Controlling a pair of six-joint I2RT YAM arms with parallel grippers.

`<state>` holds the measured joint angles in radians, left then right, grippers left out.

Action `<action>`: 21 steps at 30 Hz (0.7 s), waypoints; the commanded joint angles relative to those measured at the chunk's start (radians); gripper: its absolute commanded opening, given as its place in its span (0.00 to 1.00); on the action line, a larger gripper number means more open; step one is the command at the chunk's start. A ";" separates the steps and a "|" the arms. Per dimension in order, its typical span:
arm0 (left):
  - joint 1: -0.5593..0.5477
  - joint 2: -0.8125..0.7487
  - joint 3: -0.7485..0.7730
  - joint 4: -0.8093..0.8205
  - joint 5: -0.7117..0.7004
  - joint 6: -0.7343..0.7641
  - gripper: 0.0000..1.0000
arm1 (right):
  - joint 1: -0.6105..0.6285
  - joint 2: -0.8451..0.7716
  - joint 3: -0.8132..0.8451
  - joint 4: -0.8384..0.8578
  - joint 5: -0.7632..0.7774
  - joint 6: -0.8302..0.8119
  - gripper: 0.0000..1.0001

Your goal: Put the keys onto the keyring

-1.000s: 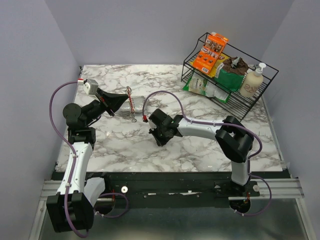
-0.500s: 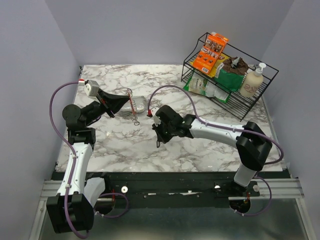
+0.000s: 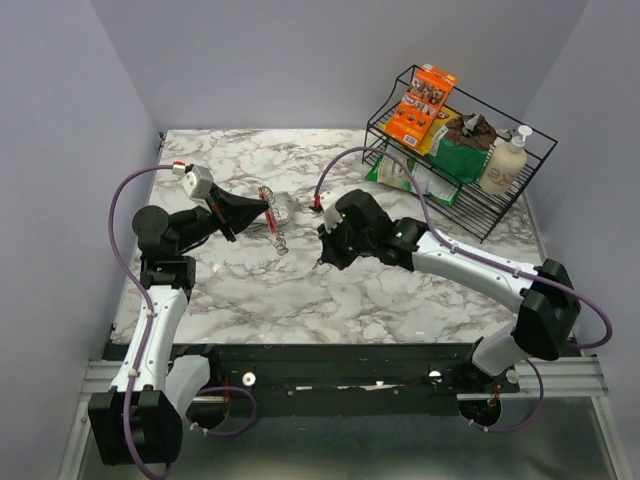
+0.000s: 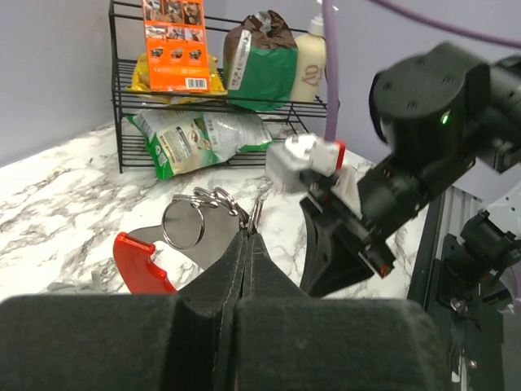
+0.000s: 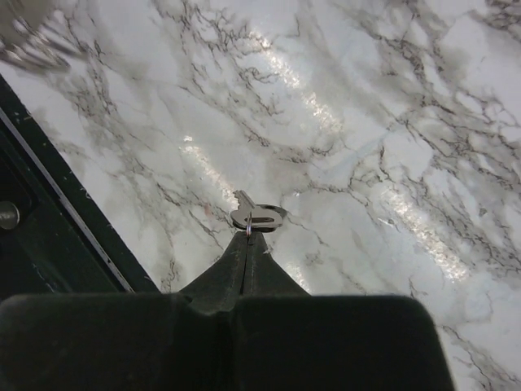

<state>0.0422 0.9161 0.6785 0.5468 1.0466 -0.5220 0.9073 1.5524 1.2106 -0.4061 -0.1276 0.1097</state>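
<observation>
My left gripper [image 3: 262, 211] is shut on the keyring [image 3: 276, 208], a red curved strip [image 4: 137, 262] joined to silver rings [image 4: 184, 224], and holds it above the table with a chain hanging down. In the left wrist view the jaws [image 4: 247, 236] pinch a thin ring edge. My right gripper [image 3: 324, 254] is just right of the keyring, apart from it. In the right wrist view it [image 5: 247, 237] is shut on the small ring of a silver key [image 5: 257, 217], held above the marble. The right gripper also shows in the left wrist view [image 4: 342, 244].
A black wire rack [image 3: 505, 200] stands at the back right with an orange box [image 3: 421, 103], green bags and a soap bottle [image 3: 503, 162]; it also shows in the left wrist view [image 4: 122, 106]. The marble table [image 3: 400, 290] ends at a black front rail [image 3: 330, 360].
My right gripper has risen with the key. My left gripper has swung right with the keyring, toward the right gripper.
</observation>
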 commanded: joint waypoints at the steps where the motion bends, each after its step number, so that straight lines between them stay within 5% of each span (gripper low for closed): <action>1: -0.031 -0.026 0.024 -0.076 0.030 0.105 0.00 | -0.018 -0.080 0.082 -0.039 0.005 -0.042 0.00; 21: -0.143 -0.054 0.023 -0.168 0.082 0.243 0.00 | -0.062 -0.302 0.155 -0.046 -0.337 -0.196 0.00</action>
<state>-0.0822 0.8845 0.6785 0.3779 1.0760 -0.3195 0.8539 1.2957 1.3506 -0.4469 -0.3450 -0.0303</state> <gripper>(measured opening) 0.009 0.012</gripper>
